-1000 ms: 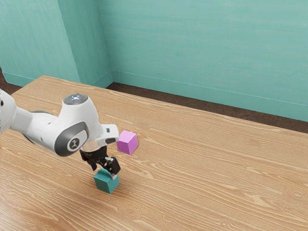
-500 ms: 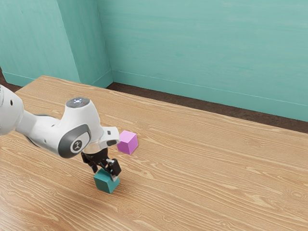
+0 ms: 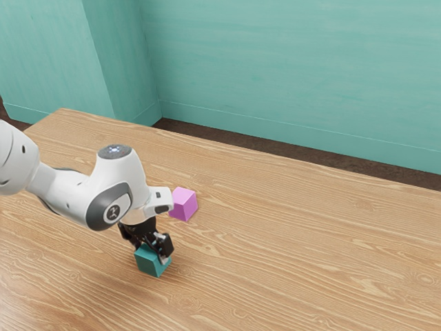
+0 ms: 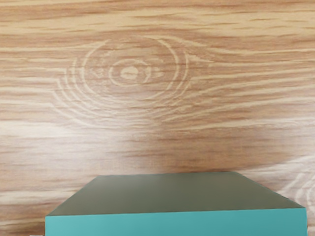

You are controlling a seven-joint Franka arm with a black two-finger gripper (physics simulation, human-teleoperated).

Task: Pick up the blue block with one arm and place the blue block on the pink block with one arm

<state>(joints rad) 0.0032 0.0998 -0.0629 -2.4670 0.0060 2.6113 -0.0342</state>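
The blue block [image 3: 150, 263], teal in colour, rests on the wooden table [image 3: 310, 227] near its front edge. My gripper [image 3: 152, 249] points down right over it, open, its black fingers reaching the block's top edges on either side. In the wrist view the blue block [image 4: 177, 204] lies just under my hand, its bright top and one shaded side showing. The pink block [image 3: 183, 204] stands on the table a short way behind the blue one, toward the exterior view's right, untouched.
My white arm [image 3: 83, 193] comes in from the exterior view's left, low over the table. A teal wall [image 3: 289, 69] and a dark floor strip run behind the table's far edge. Bare wood stretches to the exterior view's right.
My hand has sunk lower, from just above the blue block down onto it. Both blocks stay where they were.
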